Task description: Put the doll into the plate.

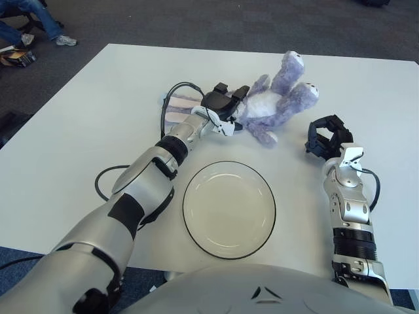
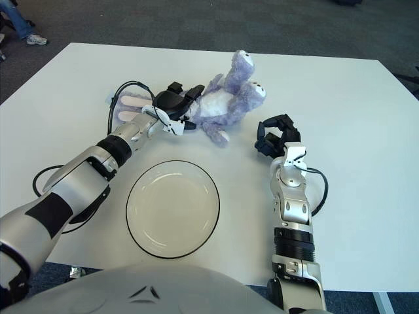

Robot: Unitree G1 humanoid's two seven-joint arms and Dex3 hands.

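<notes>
White tabletop (image 1: 78, 118) fills most of both views, with dark carpet beyond its far edge and a seated person's legs and shoes glimpsed at the far left corner; a black cable is seen looping on the surface beside the left forearm.

At the middle of the near side a clear glass plate (image 1: 229, 209) with a dark rim is set, and nothing is held in it; it appears to have been placed there so that either arm can reach it.

Beyond the plate, well apart from its rim, the doll (image 1: 278, 104), a purple and white plush animal, is seen lying on its back with its limbs spread and its head pointing to the left; its long pale ears are spread flat on the table under the left wrist.

The left hand (image 1: 226, 108) is laid against the doll's left flank, its dark fingers against the plush body; whether a firm hold has been made cannot be told, but contact is plain, so the grasping step is judged to be in hand and the carry to the plate is not yet done.

The right hand (image 1: 325, 136) is shown to the right of the doll, apart from it, fingers curled and nothing held.
</notes>
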